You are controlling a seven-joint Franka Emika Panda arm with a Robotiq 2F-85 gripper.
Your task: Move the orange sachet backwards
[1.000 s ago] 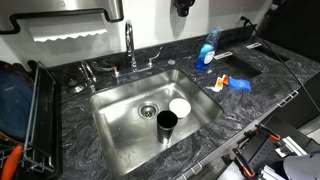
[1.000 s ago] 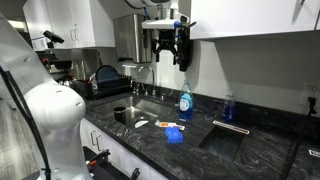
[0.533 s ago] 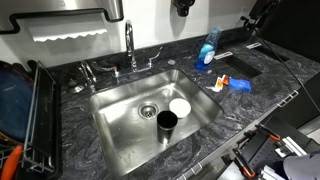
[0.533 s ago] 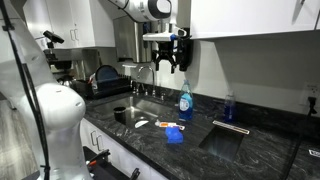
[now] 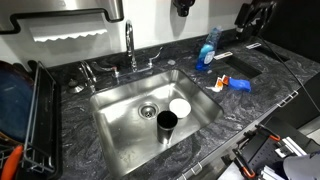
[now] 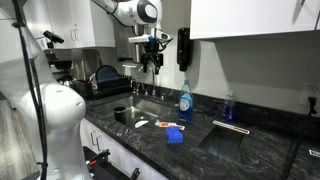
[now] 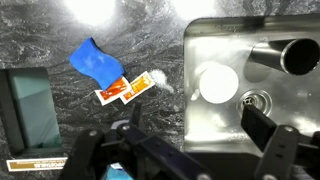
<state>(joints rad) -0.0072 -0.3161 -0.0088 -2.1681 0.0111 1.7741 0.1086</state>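
Countertop (image 7: 60, 25) bears orange sachet (image 7: 127, 91).

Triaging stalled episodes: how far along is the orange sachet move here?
Done: nothing visible. The orange sachet lies flat on the counter, untouched, beside the blue cloth and near the sink.
In hand: nothing. The gripper hangs open and empty, high above the counter.
Left: everything. Descend onto the sachet, grasp it, shift it backwards, release.
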